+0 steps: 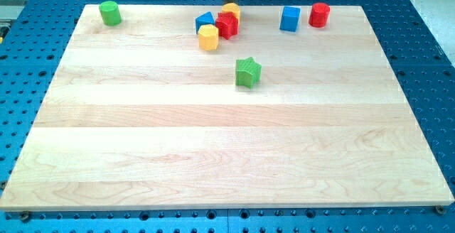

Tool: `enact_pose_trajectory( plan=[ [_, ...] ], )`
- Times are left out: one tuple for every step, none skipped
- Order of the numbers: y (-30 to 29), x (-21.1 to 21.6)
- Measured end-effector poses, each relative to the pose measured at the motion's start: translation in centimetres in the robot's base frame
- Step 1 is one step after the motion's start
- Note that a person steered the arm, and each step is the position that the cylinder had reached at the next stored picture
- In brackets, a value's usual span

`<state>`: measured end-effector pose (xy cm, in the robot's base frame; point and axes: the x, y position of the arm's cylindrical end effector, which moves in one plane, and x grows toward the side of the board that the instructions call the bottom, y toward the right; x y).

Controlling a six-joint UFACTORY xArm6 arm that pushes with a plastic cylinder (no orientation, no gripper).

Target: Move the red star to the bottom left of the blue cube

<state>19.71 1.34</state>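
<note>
1. My tip point(231, 4) is at the view's top, just behind a yellow block point(232, 9).
2. The red star point(227, 25) sits right below it.
3. The blue cube point(289, 18) is off to the view's right.
4. The end effector is a plain rod holding nothing.

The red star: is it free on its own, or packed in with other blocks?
Packed in. The red star touches the yellow hexagon block, with another yellow block behind.

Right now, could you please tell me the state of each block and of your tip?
red star: amid yellow and blue blocks, left of the cube
blue cube: upright, alone
red cylinder: upright, beside the cube
green star: apart
my tip: above the cluster
</note>
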Motion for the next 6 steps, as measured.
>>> enact_pose_trajectory(
  plan=[
    [-5.0, 1.7],
    [-11.2, 2.3],
    [-6.4, 2.3],
    [-3.9, 5.8],
    [-0.6, 8.4],
    [3.3, 8.5]
  ],
)
